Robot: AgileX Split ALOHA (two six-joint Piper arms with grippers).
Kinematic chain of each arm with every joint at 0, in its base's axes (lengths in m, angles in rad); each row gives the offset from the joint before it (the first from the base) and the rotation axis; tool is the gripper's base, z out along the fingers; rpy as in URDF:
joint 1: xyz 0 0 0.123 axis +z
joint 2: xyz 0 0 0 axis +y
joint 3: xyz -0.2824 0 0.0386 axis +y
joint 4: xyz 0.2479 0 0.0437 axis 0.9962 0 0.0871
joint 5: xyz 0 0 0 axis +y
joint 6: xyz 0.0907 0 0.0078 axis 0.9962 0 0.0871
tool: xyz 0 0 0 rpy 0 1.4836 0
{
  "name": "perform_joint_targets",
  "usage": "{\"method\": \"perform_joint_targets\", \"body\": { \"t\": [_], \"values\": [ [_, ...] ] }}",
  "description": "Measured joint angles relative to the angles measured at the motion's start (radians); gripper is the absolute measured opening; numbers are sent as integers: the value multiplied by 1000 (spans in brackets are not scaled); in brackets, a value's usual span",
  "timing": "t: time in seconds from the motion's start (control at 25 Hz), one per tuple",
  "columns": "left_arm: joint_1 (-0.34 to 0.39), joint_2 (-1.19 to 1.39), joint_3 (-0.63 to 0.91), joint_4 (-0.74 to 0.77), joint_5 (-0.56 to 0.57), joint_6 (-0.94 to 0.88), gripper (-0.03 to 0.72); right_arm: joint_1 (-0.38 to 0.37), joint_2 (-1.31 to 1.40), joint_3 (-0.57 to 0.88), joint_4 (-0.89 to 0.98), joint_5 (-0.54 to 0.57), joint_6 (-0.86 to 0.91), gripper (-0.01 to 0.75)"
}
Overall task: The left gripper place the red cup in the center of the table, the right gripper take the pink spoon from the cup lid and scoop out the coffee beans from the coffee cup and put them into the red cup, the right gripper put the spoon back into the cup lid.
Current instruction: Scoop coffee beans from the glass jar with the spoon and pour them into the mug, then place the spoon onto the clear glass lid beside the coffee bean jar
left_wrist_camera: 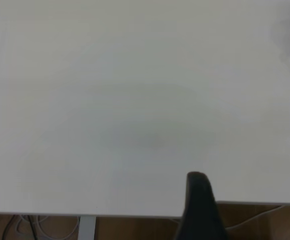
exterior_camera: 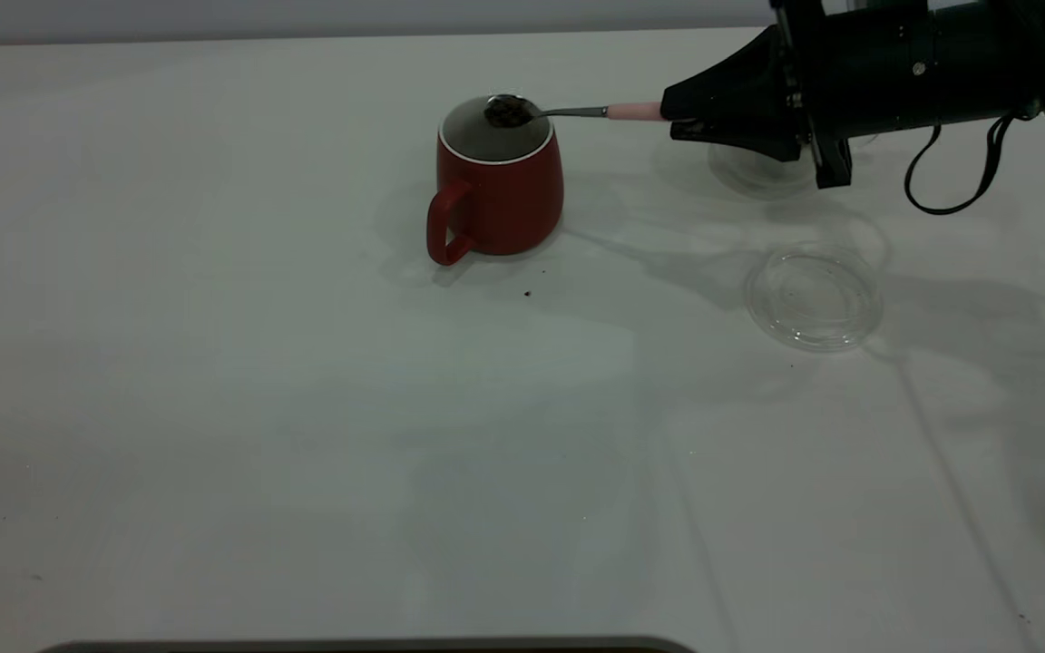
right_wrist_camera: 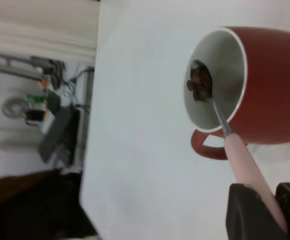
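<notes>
The right gripper (exterior_camera: 681, 116) is reaching in from the right side of the bench (exterior_camera: 305, 435), its jaws clamped on the handle end of the pink spoon (exterior_camera: 636, 112). The spoon's long axis is running roughly level from the jaws toward the red cup (exterior_camera: 509, 204), which is standing upright near the bench's middle. The bowl, loaded with coffee beans (exterior_camera: 509, 112), is hovering over the cup's open mouth, so tipping should drop them inside. The cup lid (exterior_camera: 813, 297) is lying empty nearer the camera, well apart. The coffee cup is probably behind the arm; I cannot tell. The left gripper (left_wrist_camera: 197, 200) is parked off to the side, jaw state unclear. No writing is showing.
</notes>
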Motion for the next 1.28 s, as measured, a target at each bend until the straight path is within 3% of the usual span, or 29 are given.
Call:
{"method": "perform_joint_targets", "body": {
  "t": [0.32, 0.56, 0.76, 1.08, 1.28],
  "values": [
    [0, 0, 0, 0, 0, 0, 588, 0, 0, 0, 0, -1, -390, 114],
    [0, 0, 0, 0, 0, 0, 588, 0, 0, 0, 0, -7, -430, 114],
    [0, 0, 0, 0, 0, 3, 588, -26, -71, 48, -17, -2, -365, 114],
    [0, 0, 0, 0, 0, 2, 588, -215, -315, 330, -1, -8, -124, 114],
    [0, 0, 0, 0, 0, 2, 588, -350, -376, 526, 3, -38, -85, 114]
  ]
}}
